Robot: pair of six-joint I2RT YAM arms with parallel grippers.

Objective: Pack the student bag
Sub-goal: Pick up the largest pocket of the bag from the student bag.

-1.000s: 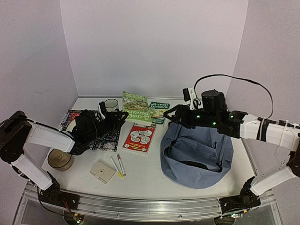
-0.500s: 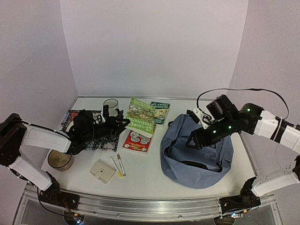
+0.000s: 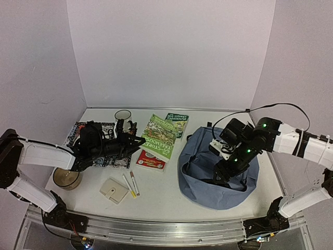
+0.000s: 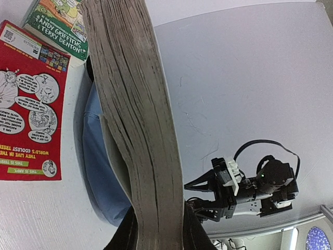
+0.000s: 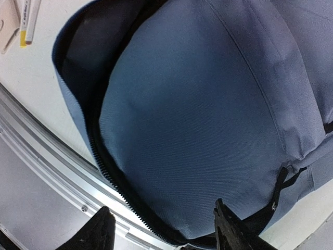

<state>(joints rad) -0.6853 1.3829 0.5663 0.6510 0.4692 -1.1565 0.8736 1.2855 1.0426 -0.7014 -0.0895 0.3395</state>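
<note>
The student bag (image 3: 200, 188) is a blue-grey backpack lying at the right of the table, its zipped mouth gaping. My left gripper (image 3: 136, 140) is shut on a thick green-covered book (image 3: 158, 136), held off the table and tilted, just left of the bag. In the left wrist view the book's page edges (image 4: 140, 130) fill the middle, clamped between my left gripper (image 4: 158, 232) fingers, with the bag (image 4: 96, 156) behind. My right gripper (image 3: 222, 174) hangs open over the bag's middle. From the right wrist, my right gripper (image 5: 164, 232) straddles the bag's fabric (image 5: 197, 114) beside the black zipper, gripping nothing.
A red book (image 3: 147, 159) and a second green book (image 3: 177, 122) lie left of the bag. Further left are a patterned placemat (image 3: 114, 159), a mug (image 3: 123, 115), a round tin (image 3: 66, 178), a beige wallet (image 3: 114, 190) and two pens (image 3: 130, 184). A metal rail (image 5: 41, 156) edges the table's front.
My right arm swung down from the bag's far edge to over its middle, jaws staying open. My left gripper held the green book up, moving it only a little.
</note>
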